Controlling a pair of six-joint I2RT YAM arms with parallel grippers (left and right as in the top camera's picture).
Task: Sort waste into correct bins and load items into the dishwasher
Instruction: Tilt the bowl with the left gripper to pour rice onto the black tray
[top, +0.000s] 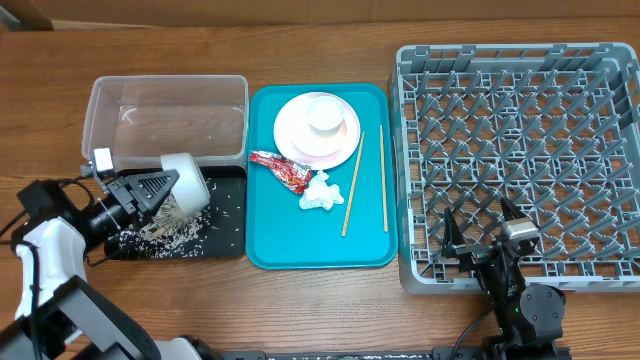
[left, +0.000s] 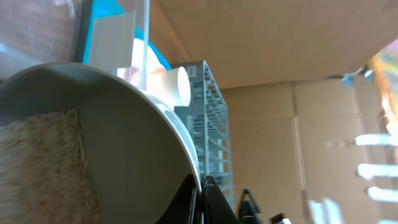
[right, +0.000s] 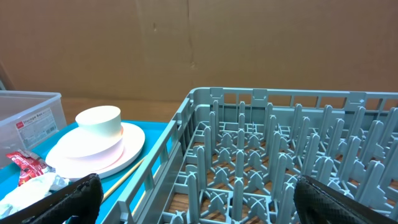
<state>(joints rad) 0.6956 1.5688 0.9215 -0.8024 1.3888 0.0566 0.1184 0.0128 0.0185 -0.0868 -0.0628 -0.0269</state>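
Observation:
My left gripper (top: 172, 188) is shut on the rim of a white bowl (top: 187, 180), tipped on its side over the black tray (top: 225, 240). Rice grains (top: 170, 232) lie scattered in the tray; more rice sits inside the bowl in the left wrist view (left: 43, 168). The clear tub (top: 165, 118) stands behind the tray. On the teal tray (top: 270, 245) lie stacked plates (top: 300, 135) with a small white cup (top: 325, 115), a red wrapper (top: 280, 170), a white tissue (top: 320, 192) and two chopsticks (top: 353, 182). My right gripper (top: 483, 232) is open over the grey dish rack (top: 520, 160).
The wooden table surrounds everything. The rack's inner grid lies below my right fingers (right: 199, 199). A cardboard wall stands behind the table (right: 186, 43).

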